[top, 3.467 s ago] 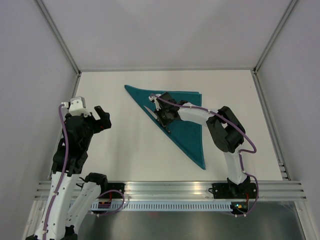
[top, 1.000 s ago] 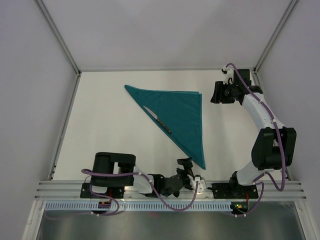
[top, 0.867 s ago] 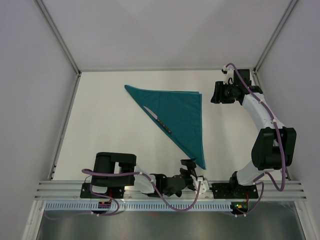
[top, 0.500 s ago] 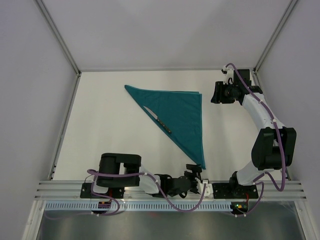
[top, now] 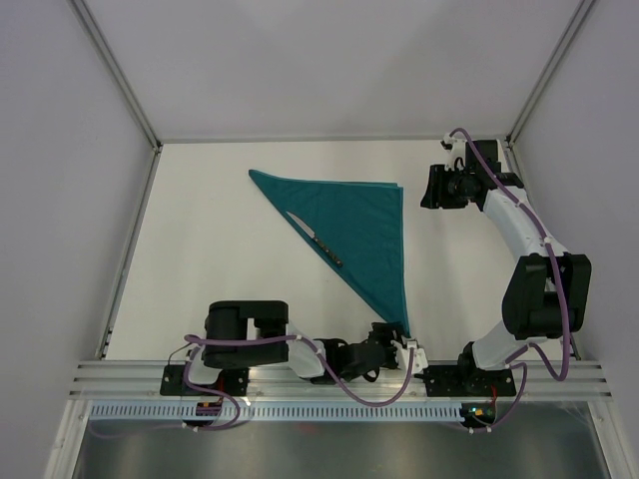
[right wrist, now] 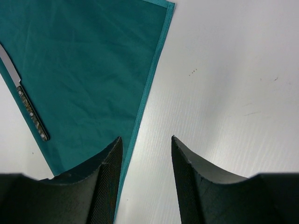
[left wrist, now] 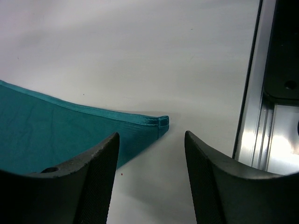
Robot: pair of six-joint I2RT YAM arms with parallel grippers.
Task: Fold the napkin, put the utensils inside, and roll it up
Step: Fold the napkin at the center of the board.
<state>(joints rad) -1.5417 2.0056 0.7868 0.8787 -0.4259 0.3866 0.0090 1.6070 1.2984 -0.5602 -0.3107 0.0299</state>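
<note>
Top external view: the napkin lies on the white counter, folded into a teal triangle. 1 corner points to the upper left, 1 to the upper right and 1 down toward the bottom edge of the frame. The knife rests on the cloth just inside its long slanted edge and parallel to it, with the silver blade toward the upper left and the dark handle toward the lower right.

The left arm lies low along the bottom of the frame, and the left fingers sit at the napkin's lowest corner. In the left wrist view the 2 fingers stand apart with nothing between them. The hemmed corner of the napkin shows just past the gap, flat on the counter. An aluminium rail runs down the right side of that view.

The right arm reaches to the upper right of the counter, and the right fingers sit just right of the napkin's upper right corner. In the right wrist view these fingers are moderately apart and hold nothing. The napkin fills the upper left of that view, its hemmed edge running down toward the left-hand finger. The knife lies at the far left. These fingers do not touch the counter.
</note>
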